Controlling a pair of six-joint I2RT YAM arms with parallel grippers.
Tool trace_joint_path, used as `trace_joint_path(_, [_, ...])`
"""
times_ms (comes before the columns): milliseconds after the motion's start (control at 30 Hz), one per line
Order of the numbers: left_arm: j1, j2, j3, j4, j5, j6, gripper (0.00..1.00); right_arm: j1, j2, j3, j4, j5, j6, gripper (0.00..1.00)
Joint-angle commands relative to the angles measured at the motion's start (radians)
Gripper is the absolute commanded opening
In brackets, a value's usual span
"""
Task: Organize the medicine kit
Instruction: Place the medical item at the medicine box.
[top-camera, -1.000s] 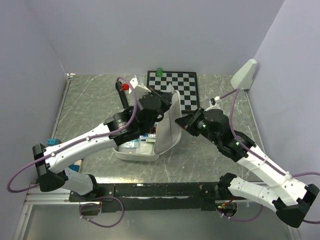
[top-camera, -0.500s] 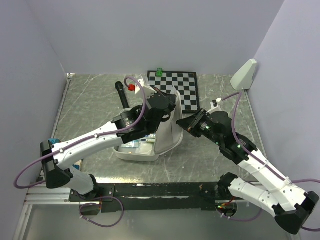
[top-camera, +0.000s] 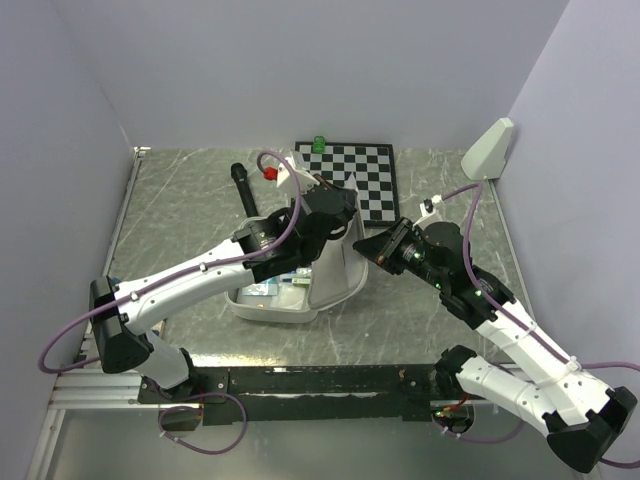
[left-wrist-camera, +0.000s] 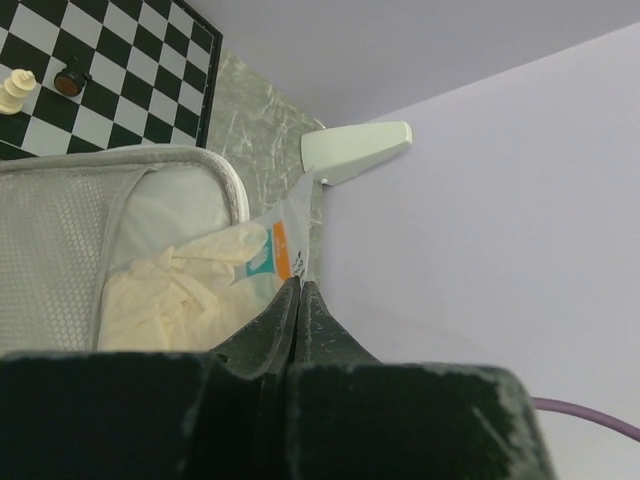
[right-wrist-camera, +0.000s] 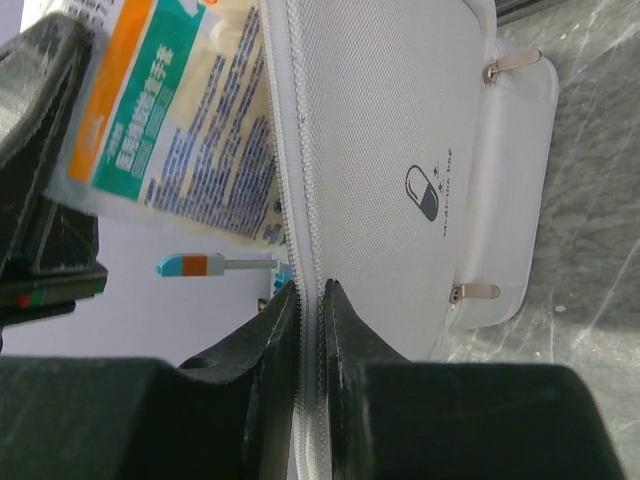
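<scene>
The left gripper (left-wrist-camera: 300, 287) is pinching what looks like a glove packet (left-wrist-camera: 262, 250); the right gripper (right-wrist-camera: 308, 292) is clamping the medicine kit (right-wrist-camera: 400, 130) lid.

A: Where is the medicine kit (top-camera: 270, 305)?

B: In the middle of the table (top-camera: 180, 215), and it is open. Its lid (top-camera: 338, 268) stands up on the right side of the bottom half.

A: What is behind it?

B: The chessboard (top-camera: 368, 172), near the back wall. A little piece (top-camera: 320, 143) sits at its back edge. Left of the board lies a stick (top-camera: 243, 190).

A: And far right?

B: A wedge (top-camera: 488, 148), at the back by the right wall, well apart from the kit.

A: Where are the grippers?

B: The left gripper (left-wrist-camera: 300, 285) is over the kit, pinching a packet (left-wrist-camera: 268, 252) just inside the lid. The right gripper (right-wrist-camera: 308, 290) is to the right, pinching the lid's edge.
</scene>
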Motion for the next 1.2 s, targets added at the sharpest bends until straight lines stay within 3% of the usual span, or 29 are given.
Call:
trace_joint_path(0, [0.024,-0.001,-0.002,0.013,0.02,-0.039,0.01,0.004,0.011,-0.015,-0.068,-0.079,-0.037,0.0])
trace_joint_path(467, [0.058,-0.012,-0.103,0.083,0.059,-0.039,0.01,-0.003,-0.001,-0.003,-0.137,-0.105,-0.064,0.0])
trace_joint_path(667, [0.058,0.001,-0.117,0.086,0.089,0.044,0.01,-0.007,-0.011,0.002,-0.15,-0.107,-0.084,0.0])
trace_joint_path(700, [0.058,-0.012,-0.121,0.1,0.106,0.072,0.11,-0.007,-0.007,0.003,-0.151,-0.108,-0.086,0.0])
trace_joint_path(767, [0.058,-0.05,-0.153,0.149,0.135,0.124,0.45,-0.009,-0.001,0.008,-0.156,-0.11,-0.09,0.0])
trace_joint_path(900, [0.053,-0.165,-0.222,0.229,0.135,0.177,0.94,-0.009,0.012,0.01,-0.151,-0.112,-0.1,0.0])
trace_joint_path(1067, [0.024,-0.291,-0.244,0.16,0.103,0.277,0.96,-0.01,0.048,0.039,-0.177,-0.083,-0.152,0.0])
trace_joint_path(1167, [0.001,-0.374,-0.342,0.174,0.093,0.336,0.96,-0.01,0.069,0.059,-0.205,-0.055,-0.211,0.0])
